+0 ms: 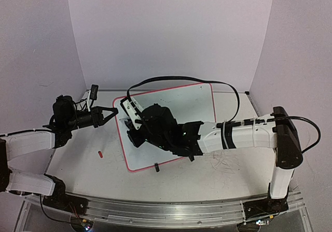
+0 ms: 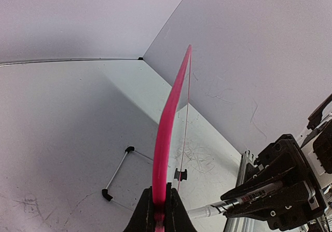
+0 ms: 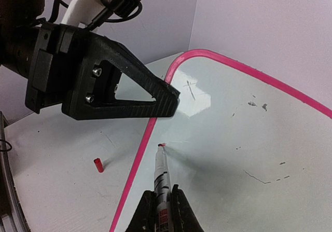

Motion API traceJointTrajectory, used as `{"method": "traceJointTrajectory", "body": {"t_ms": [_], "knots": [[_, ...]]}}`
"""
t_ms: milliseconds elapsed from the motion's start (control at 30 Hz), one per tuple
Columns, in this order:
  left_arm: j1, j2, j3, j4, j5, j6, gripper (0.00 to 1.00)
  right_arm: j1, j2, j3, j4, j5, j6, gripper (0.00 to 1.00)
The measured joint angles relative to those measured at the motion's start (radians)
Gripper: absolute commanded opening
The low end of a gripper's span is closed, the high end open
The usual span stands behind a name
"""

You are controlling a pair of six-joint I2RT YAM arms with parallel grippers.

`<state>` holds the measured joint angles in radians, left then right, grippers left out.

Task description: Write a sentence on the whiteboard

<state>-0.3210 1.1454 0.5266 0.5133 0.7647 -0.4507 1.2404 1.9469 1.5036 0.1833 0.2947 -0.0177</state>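
Note:
The whiteboard [image 1: 189, 105] stands tilted on the table, glossy white with a pink rim [image 2: 168, 123]. My left gripper [image 1: 114, 110] is shut on that rim at the board's far left corner, and the pink edge sits pinched between its fingers [image 2: 148, 211]. My right gripper [image 3: 162, 203] is shut on a white marker [image 3: 162, 172], whose red tip touches the board [image 3: 233, 138] just inside the left rim. In the top view the right gripper [image 1: 128, 127] sits over the board's left part. The sentence does not show; only faint specks and short strokes mark the surface.
A small red cap [image 1: 100, 153] lies on the table left of the board [image 3: 97, 165]. A black clip foot [image 1: 156, 166] sits at the board's near edge. A thin wire stand with black ends [image 2: 118, 172] lies on the table. Walls close off the back and sides.

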Motion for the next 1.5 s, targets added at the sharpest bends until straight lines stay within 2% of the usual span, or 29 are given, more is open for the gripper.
{"method": "traceJointTrajectory", "body": {"t_ms": [1500], "knots": [[0.001, 0.000, 0.000, -0.006, 0.000, 0.002, 0.00, 0.022, -0.008, -0.075, -0.004, -0.033, 0.118, 0.00]]}}
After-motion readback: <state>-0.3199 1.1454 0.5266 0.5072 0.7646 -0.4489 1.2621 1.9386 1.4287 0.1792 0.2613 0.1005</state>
